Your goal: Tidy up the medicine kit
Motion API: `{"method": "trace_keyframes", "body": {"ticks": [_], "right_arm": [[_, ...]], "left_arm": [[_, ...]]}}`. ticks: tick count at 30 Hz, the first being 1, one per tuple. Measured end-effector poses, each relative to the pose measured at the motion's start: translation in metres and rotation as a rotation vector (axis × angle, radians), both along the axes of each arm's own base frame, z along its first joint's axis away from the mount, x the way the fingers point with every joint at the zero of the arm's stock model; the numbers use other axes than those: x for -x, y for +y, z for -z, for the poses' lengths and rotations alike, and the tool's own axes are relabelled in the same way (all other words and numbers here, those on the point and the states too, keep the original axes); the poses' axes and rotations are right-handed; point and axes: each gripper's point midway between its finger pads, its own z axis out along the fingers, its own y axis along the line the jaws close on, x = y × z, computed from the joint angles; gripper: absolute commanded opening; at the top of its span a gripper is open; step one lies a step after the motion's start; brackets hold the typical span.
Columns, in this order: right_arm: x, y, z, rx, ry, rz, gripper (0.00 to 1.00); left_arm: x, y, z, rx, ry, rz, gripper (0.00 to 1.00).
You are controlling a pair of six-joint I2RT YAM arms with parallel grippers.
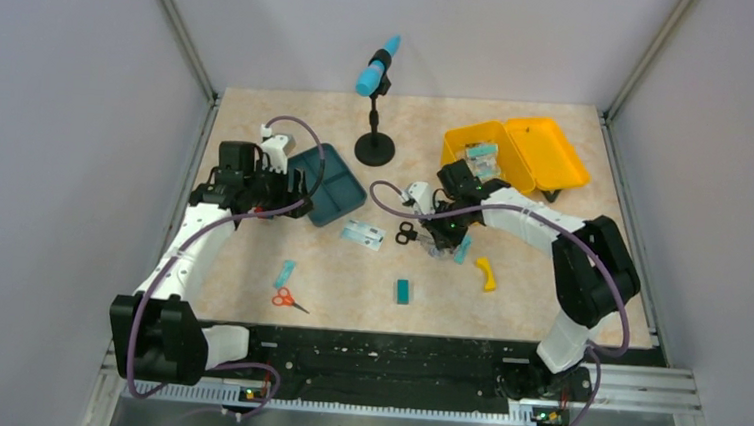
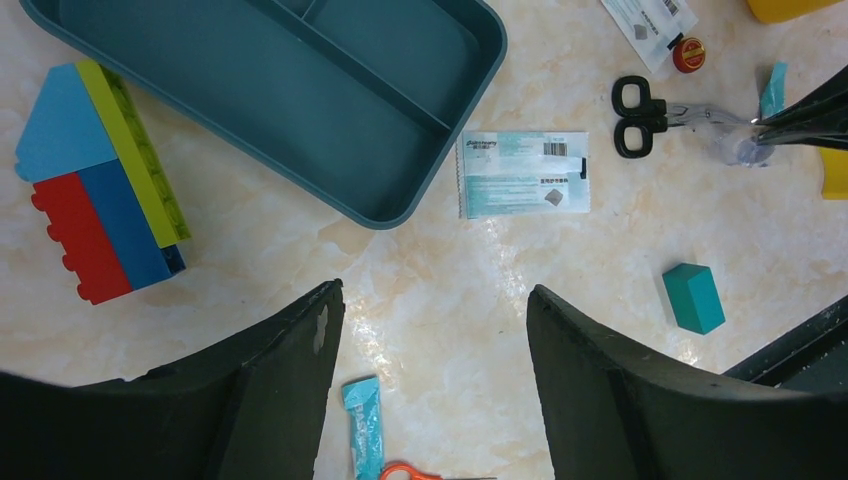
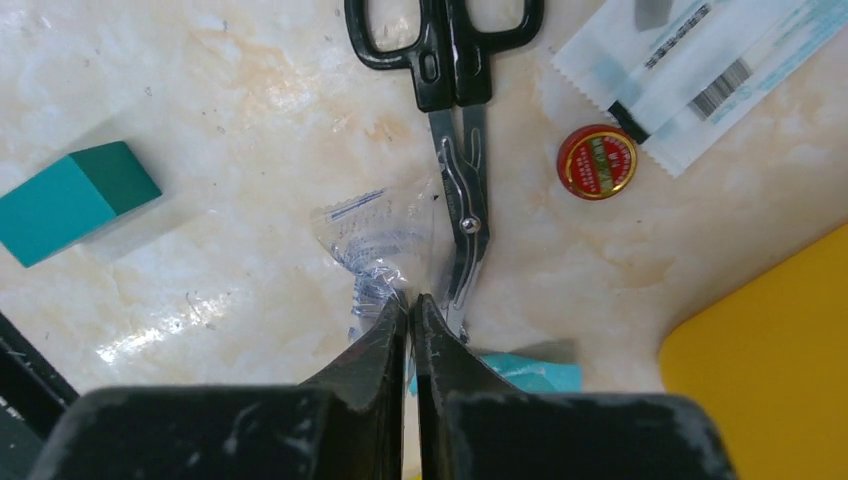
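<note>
Nearest lie the orange scissors [image 1: 288,299]; left claw [image 2: 435,300] spread, empty; right claw [image 3: 411,305] pinches a soft clear pouch [image 3: 375,240]; far right on the desk [image 1: 348,281] the medicine kit [image 1: 550,153] lies open — stiff, likely light; grip its rim.

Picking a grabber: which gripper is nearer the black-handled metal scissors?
Right. Right gripper, shut on a clear plastic packet, is beside the black-handled scissors' blades; the open left gripper is by the teal divided tray.
</note>
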Motion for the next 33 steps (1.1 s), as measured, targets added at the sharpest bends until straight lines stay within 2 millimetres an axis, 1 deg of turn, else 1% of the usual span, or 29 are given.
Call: {"method": "trace_keyframes", "body": {"ticks": [3, 5, 7, 8, 11, 12, 14, 16, 18, 21, 23, 24, 27, 29, 32, 33], "right_arm": [[-0.006, 0.004, -0.018, -0.004, -0.011, -0.005, 0.00], [-0.016, 0.010, -0.040, -0.026, -0.043, -0.006, 0.00], [-0.027, 0.018, -0.065, -0.061, -0.090, -0.004, 0.00], [-0.035, 0.020, -0.082, -0.085, -0.124, 0.003, 0.00], [-0.054, 0.021, -0.123, -0.155, -0.209, 0.051, 0.00], [-0.063, 0.018, -0.136, -0.179, -0.236, 0.083, 0.00], [-0.086, 0.004, -0.157, -0.220, -0.290, 0.173, 0.00], [-0.112, -0.018, -0.170, -0.248, -0.337, 0.289, 0.00], [-0.135, -0.044, -0.177, -0.256, -0.366, 0.411, 0.00], [-0.165, -0.070, -0.176, -0.258, -0.386, 0.535, 0.00], [-0.179, -0.076, -0.166, -0.256, -0.371, 0.585, 0.00], [-0.183, -0.076, -0.160, -0.254, -0.360, 0.596, 0.00], [-0.191, -0.073, -0.131, -0.237, -0.302, 0.623, 0.01], [-0.193, -0.072, -0.111, -0.221, -0.258, 0.636, 0.03], [-0.193, -0.071, -0.088, -0.202, -0.207, 0.655, 0.12], [-0.193, -0.070, -0.084, -0.199, -0.196, 0.660, 0.15]], "left_arm": [[-0.001, 0.000, -0.001, 0.001, -0.004, -0.001, 0.72], [-0.001, 0.000, -0.001, 0.002, -0.006, 0.000, 0.71], [-0.002, 0.000, -0.002, 0.004, -0.011, 0.001, 0.71], [-0.003, 0.000, -0.002, 0.004, -0.013, 0.001, 0.71], [-0.003, -0.001, -0.002, 0.004, -0.015, 0.001, 0.71], [-0.003, -0.001, -0.002, 0.004, -0.015, 0.001, 0.71], [-0.004, -0.001, -0.001, 0.005, -0.011, 0.002, 0.70], [-0.004, -0.001, 0.000, 0.006, -0.007, 0.003, 0.70], [-0.004, -0.001, 0.001, 0.006, -0.005, 0.004, 0.70], [-0.004, -0.001, 0.001, 0.006, -0.005, 0.005, 0.70], [-0.004, -0.001, 0.001, 0.006, -0.005, 0.005, 0.70], [-0.004, -0.001, 0.001, 0.005, -0.006, 0.005, 0.70], [-0.004, -0.001, 0.001, 0.002, -0.007, 0.007, 0.70], [-0.004, 0.000, 0.001, -0.002, -0.008, 0.008, 0.70], [-0.002, 0.001, 0.001, -0.010, -0.010, 0.008, 0.70], [-0.002, 0.001, 0.001, -0.012, -0.011, 0.009, 0.70]]}}
